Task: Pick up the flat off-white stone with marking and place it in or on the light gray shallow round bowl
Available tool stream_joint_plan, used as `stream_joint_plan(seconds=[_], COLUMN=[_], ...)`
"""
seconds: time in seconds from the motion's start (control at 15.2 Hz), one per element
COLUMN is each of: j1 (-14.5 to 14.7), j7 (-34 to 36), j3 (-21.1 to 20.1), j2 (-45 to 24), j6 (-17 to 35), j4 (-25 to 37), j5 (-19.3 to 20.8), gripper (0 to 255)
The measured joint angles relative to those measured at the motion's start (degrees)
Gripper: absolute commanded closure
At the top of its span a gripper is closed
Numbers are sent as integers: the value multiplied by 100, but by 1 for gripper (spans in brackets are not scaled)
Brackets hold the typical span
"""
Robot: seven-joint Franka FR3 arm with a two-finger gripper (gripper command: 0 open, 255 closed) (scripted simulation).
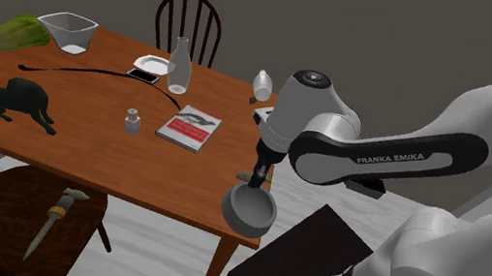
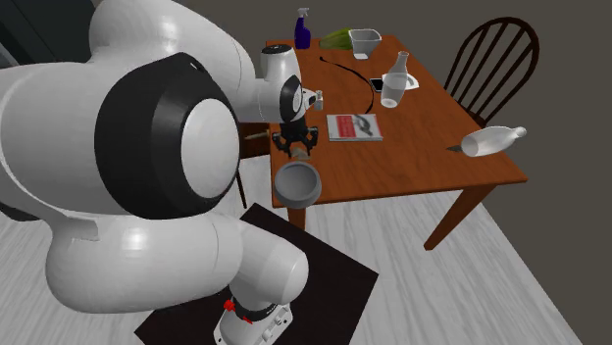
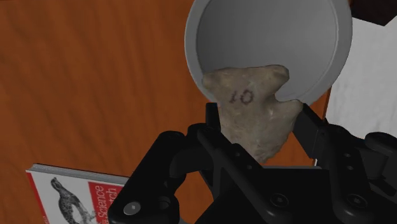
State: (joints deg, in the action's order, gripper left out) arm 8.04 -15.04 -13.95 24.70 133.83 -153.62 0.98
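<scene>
**Operator:** What do I have on the table, from the shoulder view's left?

**Spotter:** You start with a green leafy bundle (image 1: 15, 33) and a white square tub (image 1: 68, 31) at the far side. A black cat figure (image 1: 16, 100) stands nearer the camera. Going right, you pass a small grey bottle (image 1: 133, 122). A dark phone (image 1: 143, 76) lies just beside a white plate (image 1: 152, 62). Then you come to an upright glass carafe (image 1: 179, 67) and a red-and-white book (image 1: 189, 127) lying flat. A white bottle (image 1: 263, 84) lies on its side near the far right corner.

**Operator:** And my gripper?

**Spotter:** Your gripper (image 1: 259, 175) hangs right of the book, pointing down over the near edge of the wooden table (image 1: 85, 155). In the wrist view your gripper (image 3: 259, 114) has its fingers (image 3: 212, 118) pinching the flat off-white stone (image 3: 249, 130), one on each side.

**Operator:** Where is the stone against the bowl?

**Spotter:** It is marked "10" in dark ink. Its broad marked end overlaps the near rim of the light grey round bowl (image 3: 267, 38), which lies directly beyond your fingertips. You cannot tell whether stone and bowl touch. In the second exterior view you see the bowl (image 2: 298, 183) at the table's edge, just under the gripper (image 2: 296, 147).
</scene>
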Motion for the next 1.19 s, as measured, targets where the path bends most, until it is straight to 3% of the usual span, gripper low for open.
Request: stream_joint_plan(seconds=[0.13,0.33,1.19], j1=[86,135,-32], j7=[-105,-99,157], j3=[82,81,-129], j2=[505,661,-222], j6=[-125,-33,1283], j4=[-374,-625,-1068], j5=[-100,-146,38], gripper=[255,255,255])
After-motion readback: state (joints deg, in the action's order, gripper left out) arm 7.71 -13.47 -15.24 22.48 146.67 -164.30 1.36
